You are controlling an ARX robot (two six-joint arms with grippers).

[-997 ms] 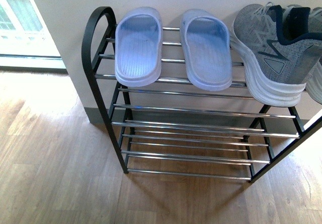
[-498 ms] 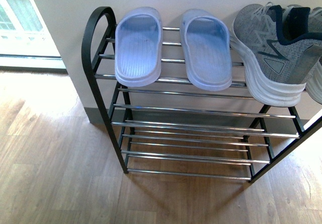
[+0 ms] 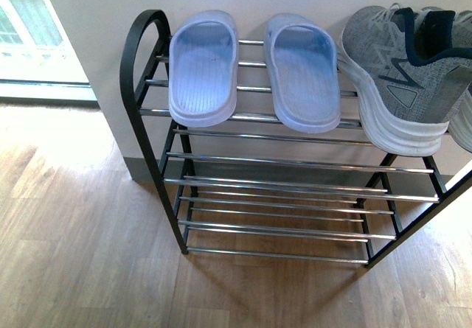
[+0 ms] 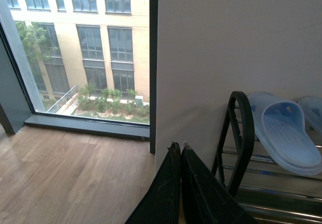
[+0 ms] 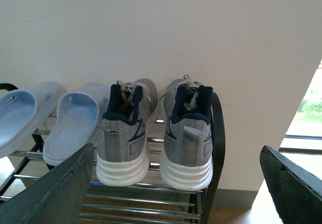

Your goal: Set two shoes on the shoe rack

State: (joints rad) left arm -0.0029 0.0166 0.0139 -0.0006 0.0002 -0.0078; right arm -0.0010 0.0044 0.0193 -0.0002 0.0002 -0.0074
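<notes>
Both sneakers sit beyond the wide-spread right gripper.

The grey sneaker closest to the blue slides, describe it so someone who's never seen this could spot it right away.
Find the black shoe rack against the wall. On its top tier, the grey sneaker stands heel outward, with a pale blue slide on one side and its twin sneaker on the other. It is the only grey knit, white-soled shoe bordering a slide.
</notes>
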